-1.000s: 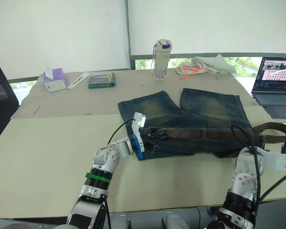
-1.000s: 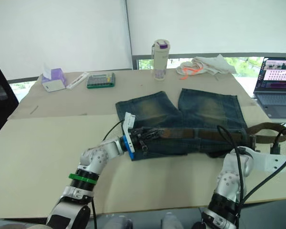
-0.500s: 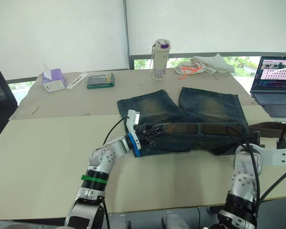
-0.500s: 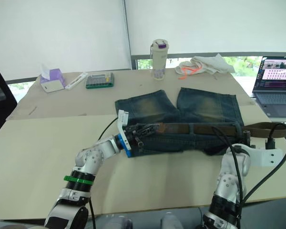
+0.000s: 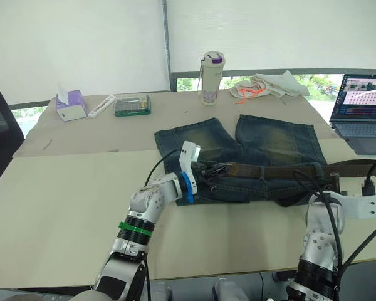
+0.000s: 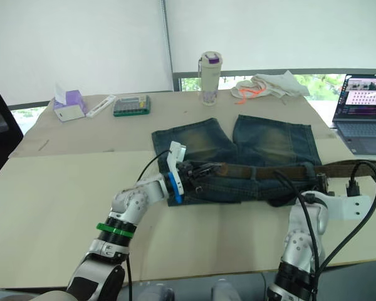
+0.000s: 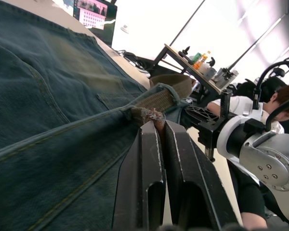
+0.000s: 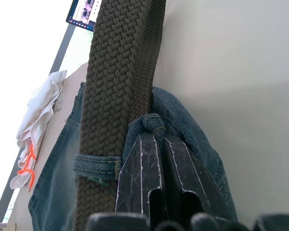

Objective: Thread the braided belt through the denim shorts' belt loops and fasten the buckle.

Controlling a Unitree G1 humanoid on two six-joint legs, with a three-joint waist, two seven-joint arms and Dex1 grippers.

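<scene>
the shorts (image 5: 263, 150) lie flat mid-bench, waistband toward the robot, legs pointing to 12 o'clock. the belt (image 5: 269, 170) runs along the waistband, passing under at least one loop (image 8: 97, 165), and its free length trails off the shorts toward 3 o'clock. the buckle cannot be made out.

the left end effector (image 5: 208, 174) sits at the 9 o'clock end of the waistband, clenched on the frayed belt tip (image 7: 148, 115) at the denim edge. the right end effector (image 8: 156, 144) is at the 3 o'clock end, clenched on a fold of denim at the waistband, just beside the belt.

handling, as i judge it: the belt is soft, woven and limp, with a rough braid that likely drags inside snug loops; it will buckle if pushed, so it is better pulled by its tip, gripped flat across the width. the denim is heavier and stiffer but slides and bunches on the smooth bench, so pinning the waistband near the working loop is sensible.

against the frame half a second back, the left end effector has shifted toward 3 o'clock along the waistband, its white wrist block now over the shorts' corner. the right wrist sits much as it did. the bottle (image 5: 212, 69) and laptop (image 5: 362, 111) are unchanged.
</scene>
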